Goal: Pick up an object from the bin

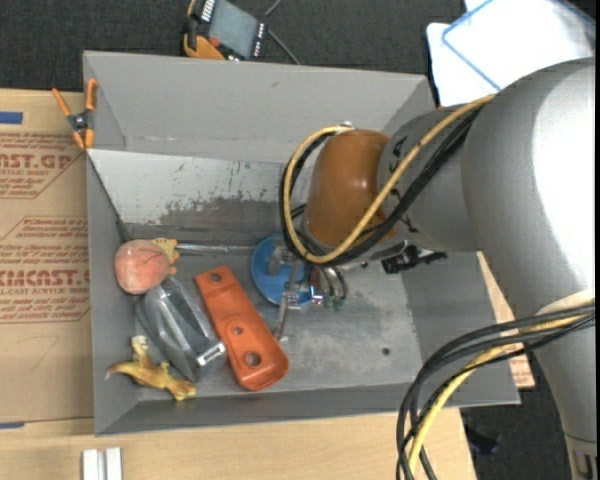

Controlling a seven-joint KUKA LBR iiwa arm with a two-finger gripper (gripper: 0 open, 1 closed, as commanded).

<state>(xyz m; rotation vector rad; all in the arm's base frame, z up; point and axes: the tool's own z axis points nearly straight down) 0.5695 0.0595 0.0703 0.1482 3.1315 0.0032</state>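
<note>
Looking down into a grey metal bin (230, 108), a large silver robot arm (520, 168) reaches in from the right, with a brown-orange cover (345, 188) at its wrist and yellow and black cables (298, 183) looped around it. Its claw (310, 290) sits low near the middle of the bin floor, just beside a blue round object (268, 268), which lies at its left and appears to touch it. Whether the claw is wide or narrow cannot be told, because the wrist and cables hide much of it, and nothing can be seen held in it. To the left lie the other things: a flat orange piece with holes (242, 330) set on a slant, a clear plastic bottle (178, 323) beside it, a pink ball (138, 266) near the left wall, and a small yellow toy animal (155, 373) in the lower left corner. Judging from this, the task is at its early middle: the claw is down among the objects, but no grip is evident and nothing is raised. Closing on one object and lifting it clear of the bin remain to be done.
</note>
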